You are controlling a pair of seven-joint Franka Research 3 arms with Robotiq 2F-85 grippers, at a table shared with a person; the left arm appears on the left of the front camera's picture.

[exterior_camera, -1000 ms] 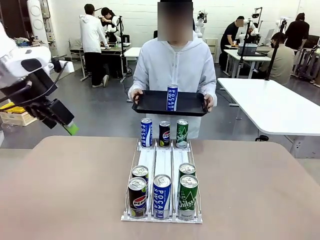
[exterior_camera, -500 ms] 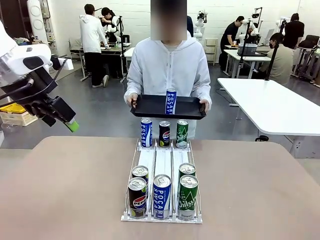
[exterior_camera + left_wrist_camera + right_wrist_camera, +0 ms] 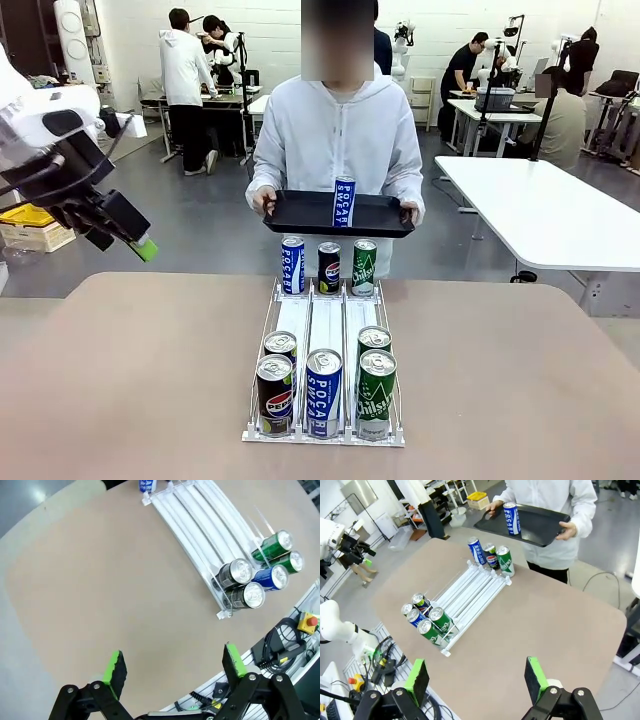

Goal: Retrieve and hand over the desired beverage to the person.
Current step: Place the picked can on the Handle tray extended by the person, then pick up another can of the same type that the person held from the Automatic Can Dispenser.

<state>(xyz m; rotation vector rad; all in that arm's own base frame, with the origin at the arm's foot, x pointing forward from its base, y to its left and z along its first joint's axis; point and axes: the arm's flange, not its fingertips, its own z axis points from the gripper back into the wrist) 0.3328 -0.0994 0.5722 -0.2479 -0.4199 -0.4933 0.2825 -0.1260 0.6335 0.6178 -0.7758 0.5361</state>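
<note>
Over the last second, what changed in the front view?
The person shifted slightly toward picture left, and the black tray with its Pocari can sank a touch, held in both hands throughout. The left gripper rose slightly, open and empty. Nothing was taken hold of or let go. The rack and its eight cans did not move.

A round-cornered brown table (image 3: 130, 380) fills the foreground. To its right stands a long white table (image 3: 540, 210) on a grey floor (image 3: 200, 220). A yellow box (image 3: 28, 215) sits on the floor at the far left. Farther back, a bystander in a white hoodie (image 3: 184, 85) stands facing away at a desk, and another (image 3: 562, 125) sits at the right. Below the brown table's edge, a red button (image 3: 310, 621) on a yellow base lies beside black cables (image 3: 275, 645).
</note>
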